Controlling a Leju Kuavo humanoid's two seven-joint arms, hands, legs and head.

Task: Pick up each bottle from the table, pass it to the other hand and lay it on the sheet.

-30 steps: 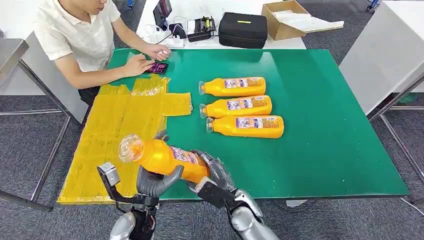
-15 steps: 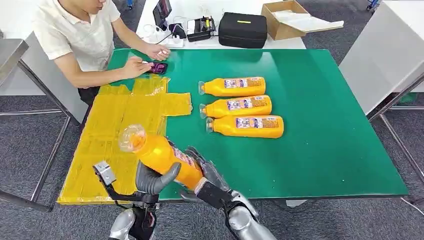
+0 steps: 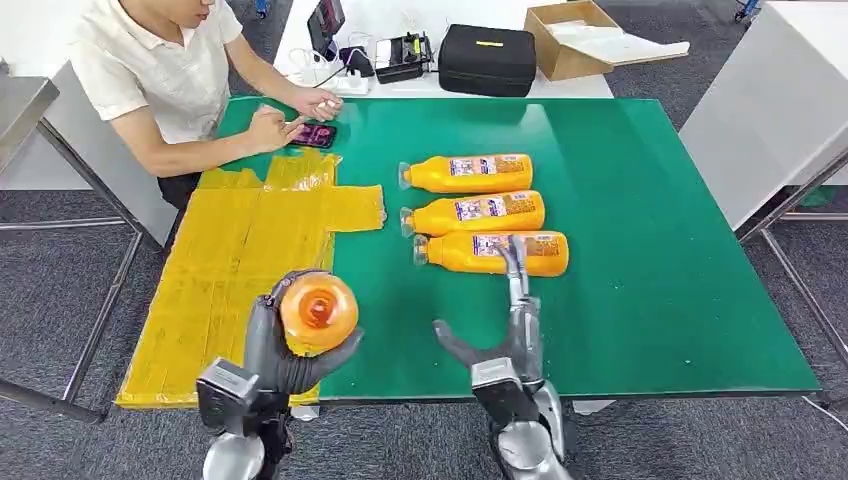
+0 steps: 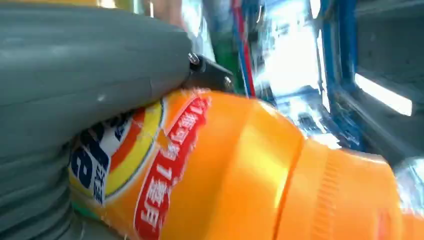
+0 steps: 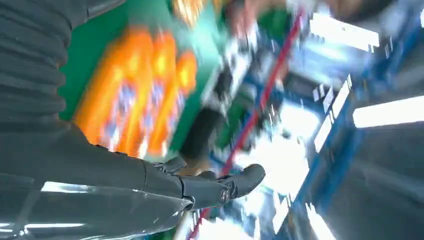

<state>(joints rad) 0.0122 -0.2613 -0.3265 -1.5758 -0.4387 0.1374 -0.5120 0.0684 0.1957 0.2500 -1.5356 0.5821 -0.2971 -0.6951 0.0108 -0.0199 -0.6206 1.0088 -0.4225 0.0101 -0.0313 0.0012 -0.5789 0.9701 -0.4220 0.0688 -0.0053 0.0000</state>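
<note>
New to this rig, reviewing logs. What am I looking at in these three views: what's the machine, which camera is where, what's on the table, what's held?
It is a two-legged humanoid with two silver arms. The wide picture is from its head, looking down at a green table. The two blurry pictures come from cameras at each wrist.

On the table lie a yellow sheet and three orange bottles in a row, on their sides beside it. A person sits at the far corner with a phone.

The left hand grips a fourth orange bottle, cap end towards the head camera; the left wrist view shows its label close up. The right hand is open and holds nothing.
</note>
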